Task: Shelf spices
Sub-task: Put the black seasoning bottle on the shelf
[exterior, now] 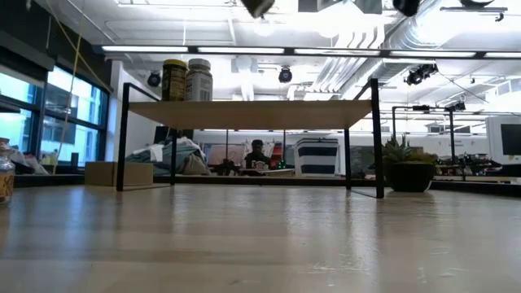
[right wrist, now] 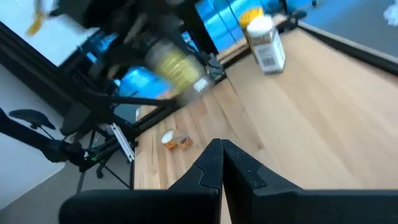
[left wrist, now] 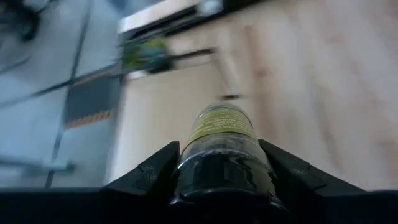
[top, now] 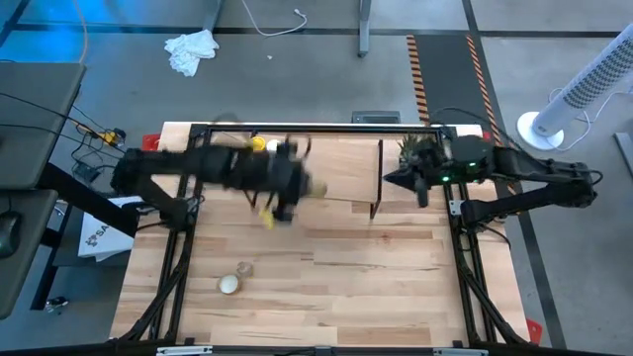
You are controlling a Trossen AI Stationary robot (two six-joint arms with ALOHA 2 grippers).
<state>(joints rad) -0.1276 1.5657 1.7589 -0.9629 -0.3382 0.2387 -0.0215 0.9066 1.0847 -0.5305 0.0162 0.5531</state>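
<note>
From above, the left tool (top: 297, 186) grips a jar (top: 315, 187) over the shelf (top: 336, 168); a small jar (top: 229, 284) lies on the tabletop (top: 376, 287). Low down, two jars (exterior: 186, 80) stand on the shelf. Right tool (right wrist: 222, 163) is pinched closed, empty, beside a plant (top: 420, 148).

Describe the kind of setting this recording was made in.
Most likely a robotics lab in an open-plan office: exposed ceiling ducts, a person at desks beyond the table, hazard-striped floor tape and a tower fan.

A potted plant (exterior: 404, 165) stands beside the shelf.
</note>
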